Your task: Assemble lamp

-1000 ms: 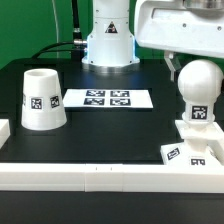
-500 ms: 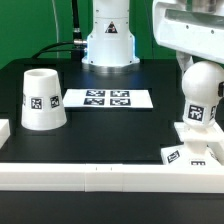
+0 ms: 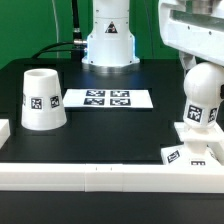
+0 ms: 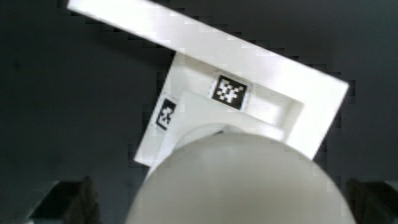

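The white ball-shaped bulb [image 3: 201, 95] stands upright in the low square base [image 3: 190, 148] at the exterior view's right, against the front rail. My gripper [image 3: 205, 62] hangs just over the bulb's top, open, with a dark finger on each side of the bulb and a gap to it. In the wrist view the bulb [image 4: 231, 185] fills the space between the fingers [image 4: 64, 200], with the tagged base [image 4: 267, 95] beneath it. The tapered shade [image 3: 42, 98] stands alone, mouth up, at the exterior view's left.
The marker board [image 3: 107, 98] lies flat in the middle of the black table. A long white rail [image 3: 100, 175] runs along the front edge, with a white block [image 3: 4, 130] at the left. The arm's white pedestal [image 3: 108, 40] stands at the back.
My gripper has shifted toward the exterior view's right, over the bulb. The bulb has turned in the base; the base and shade have not moved.
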{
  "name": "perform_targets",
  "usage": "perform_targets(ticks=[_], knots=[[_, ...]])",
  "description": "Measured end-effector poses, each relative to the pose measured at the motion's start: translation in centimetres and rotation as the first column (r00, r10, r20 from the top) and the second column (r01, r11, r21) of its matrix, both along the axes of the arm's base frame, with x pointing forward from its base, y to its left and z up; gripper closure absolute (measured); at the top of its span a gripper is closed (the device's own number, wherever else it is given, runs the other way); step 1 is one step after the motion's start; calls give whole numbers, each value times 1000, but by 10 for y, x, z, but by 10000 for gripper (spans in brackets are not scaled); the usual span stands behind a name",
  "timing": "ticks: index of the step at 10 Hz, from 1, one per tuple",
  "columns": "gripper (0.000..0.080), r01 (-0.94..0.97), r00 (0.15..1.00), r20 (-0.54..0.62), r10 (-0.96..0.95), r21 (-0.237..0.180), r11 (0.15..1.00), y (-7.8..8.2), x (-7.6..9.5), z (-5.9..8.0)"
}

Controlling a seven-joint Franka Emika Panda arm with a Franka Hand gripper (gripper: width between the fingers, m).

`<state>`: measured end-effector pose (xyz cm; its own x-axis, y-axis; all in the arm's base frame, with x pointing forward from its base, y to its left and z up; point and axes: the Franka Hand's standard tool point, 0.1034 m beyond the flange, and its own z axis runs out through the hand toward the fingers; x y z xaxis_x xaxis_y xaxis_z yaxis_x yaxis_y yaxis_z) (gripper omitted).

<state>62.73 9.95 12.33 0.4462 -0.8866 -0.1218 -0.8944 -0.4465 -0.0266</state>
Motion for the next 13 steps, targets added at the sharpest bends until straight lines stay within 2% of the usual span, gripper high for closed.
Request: perform_targets(ticks=[4,7,8,10,11,12,13], knots=[[101,-311,950,40,311,0,950,1,0,-1],[101,-519,853,66,518,-5,855,1,0,-1],[101,-619,783,71,618,-15,785,0,-1,-1],[101,-802,592,57,804,-58,594,-6,-1,0],[101,-870,484,59,873,-72,487,-9,1,0],[101,-936,334,57,941,-100,338,-11,3,1],[101,-953,281,57,958,-104,285,-11,4,1]])
